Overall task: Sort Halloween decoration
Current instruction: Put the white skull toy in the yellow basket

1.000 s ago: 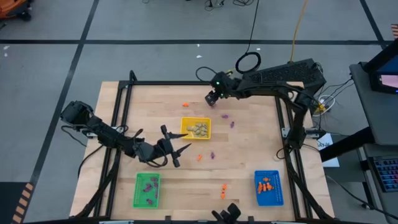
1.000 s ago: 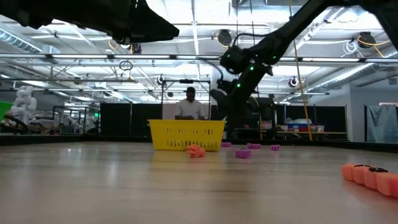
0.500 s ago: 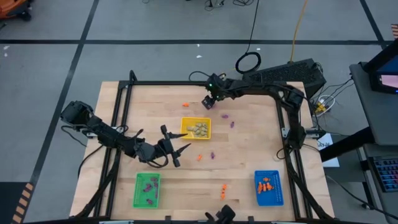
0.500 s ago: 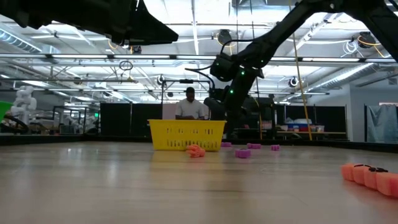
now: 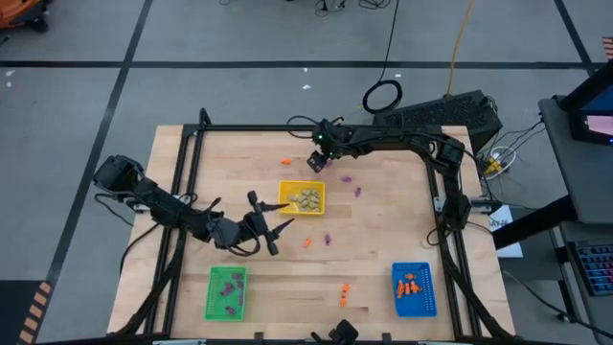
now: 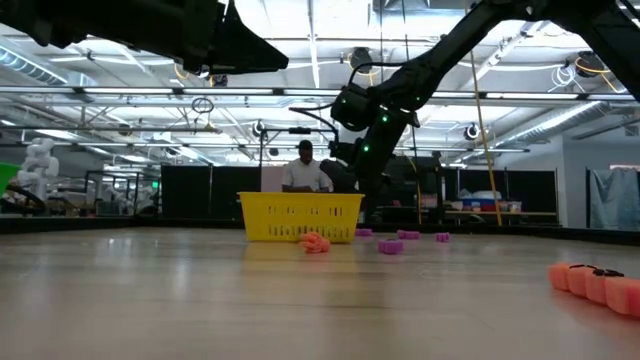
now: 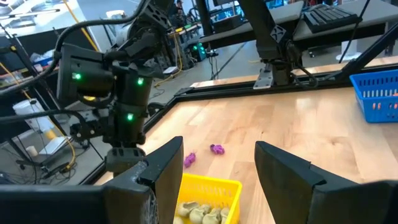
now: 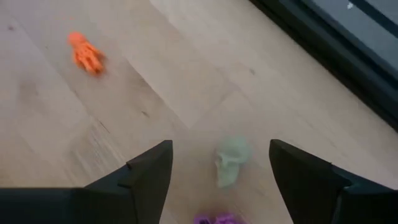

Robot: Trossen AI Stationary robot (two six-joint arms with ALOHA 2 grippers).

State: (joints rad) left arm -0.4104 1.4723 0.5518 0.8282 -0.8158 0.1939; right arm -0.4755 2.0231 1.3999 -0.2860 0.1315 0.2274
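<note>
Pale wooden planks make the table [image 5: 383, 240], smooth and matt, inside a dark metal frame. Three small plastic trays with lattice walls stand on it: the yellow tray [image 5: 302, 198] with beige pieces, the green tray [image 5: 227, 292] with purple ones, the blue tray [image 5: 414, 288] with orange ones, so each colour has its place. The right hand [image 5: 315, 162] hangs at the far side with fingers apart and empty, apparently directly over a pale skull [image 8: 231, 160], probably to pick it. An orange figure [image 8: 86, 53] lies near. The left hand [image 5: 271, 231], fingers apart, waits beside the yellow tray.
</note>
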